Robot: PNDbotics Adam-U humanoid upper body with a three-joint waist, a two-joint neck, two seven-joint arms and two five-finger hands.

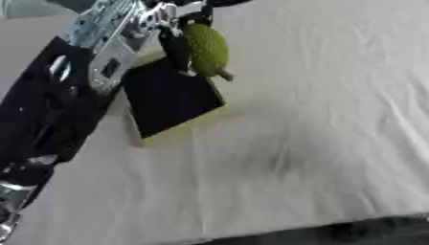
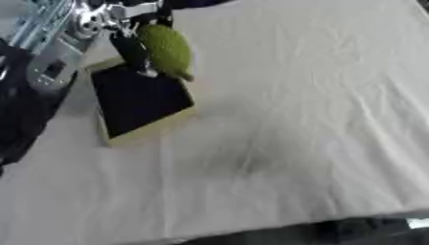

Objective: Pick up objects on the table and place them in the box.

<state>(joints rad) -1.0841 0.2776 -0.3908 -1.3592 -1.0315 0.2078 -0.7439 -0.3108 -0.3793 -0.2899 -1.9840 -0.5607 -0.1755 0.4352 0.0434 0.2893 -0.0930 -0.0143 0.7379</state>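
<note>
My left hand (image 1: 180, 36) had its fingers curled round the green bumpy fruit (image 1: 207, 48), holding it just above the far edge of the box (image 1: 172, 98). Box had a dark inside and yellow rim, sat on the white tablecloth (image 1: 318, 119).

- My left hand (image 1: 180, 36) reaches in from the left, fingers curled round a bumpy green fruit (image 1: 207, 48)
- The fruit hangs over the far edge of the box (image 1: 180, 131), yellow-walled, dark inside
- The box sits on a white cloth (image 1: 318, 119)
</note>
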